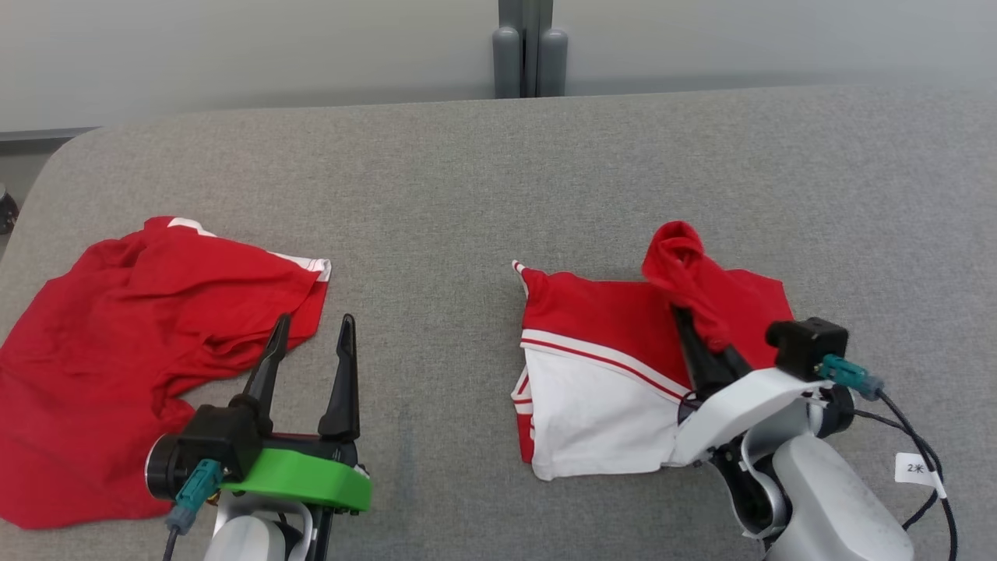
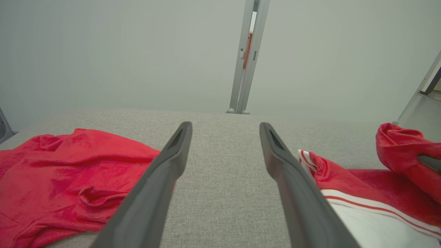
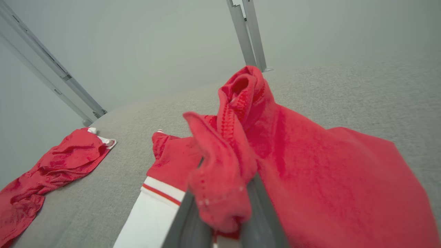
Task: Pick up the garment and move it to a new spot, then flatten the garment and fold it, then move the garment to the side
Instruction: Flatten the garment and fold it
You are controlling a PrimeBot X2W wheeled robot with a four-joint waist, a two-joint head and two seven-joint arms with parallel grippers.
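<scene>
Garment (image 1: 600,335), red with a white panel and red-white stripe trim: right of centre on the surface, partly folded, white panel towards the robot. One red fold is bunched and raised above the rest, which lies flat on the fabric top.

Surface (image 1: 467,195): grey woven fabric, rounded far-left corner, pale wall behind it.

Second garment (image 1: 148,335): plain red with a white-trimmed edge, crumpled and spread at the left side, well apart from the first.

Right pincer (image 1: 705,347): fingers narrow, closed on the raised red fold. In the right wrist view the cloth drapes over and between both fingers, hiding the tips.

Left pincer (image 1: 315,321): fingers wide apart, nothing between them. It sits at the near right edge of the second garment; it is raised clear of the cloth.

Grey post (image 1: 530,47): upright behind the far edge, near the middle.

White tag (image 1: 913,468): on the right arm's black cable.
</scene>
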